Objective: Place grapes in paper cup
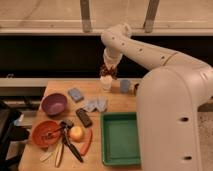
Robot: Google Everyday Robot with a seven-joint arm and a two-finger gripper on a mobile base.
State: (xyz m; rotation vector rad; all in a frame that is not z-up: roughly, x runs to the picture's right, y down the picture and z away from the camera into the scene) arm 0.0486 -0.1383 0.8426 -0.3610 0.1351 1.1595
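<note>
The claw (108, 71) hangs at the far side of the table (50, 90), clenched on the grapes (107, 72) directly above the paper cup (106, 83). The cluster hangs above the rim, not touching it. The right-hand green tray (121, 140) is partly hidden by the arm.

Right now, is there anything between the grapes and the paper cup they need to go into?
Nothing visible. The gripper holds the grapes directly above the paper cup, with only open air between them. The blue-grey cup stands off to the side, clear of the drop.
</note>
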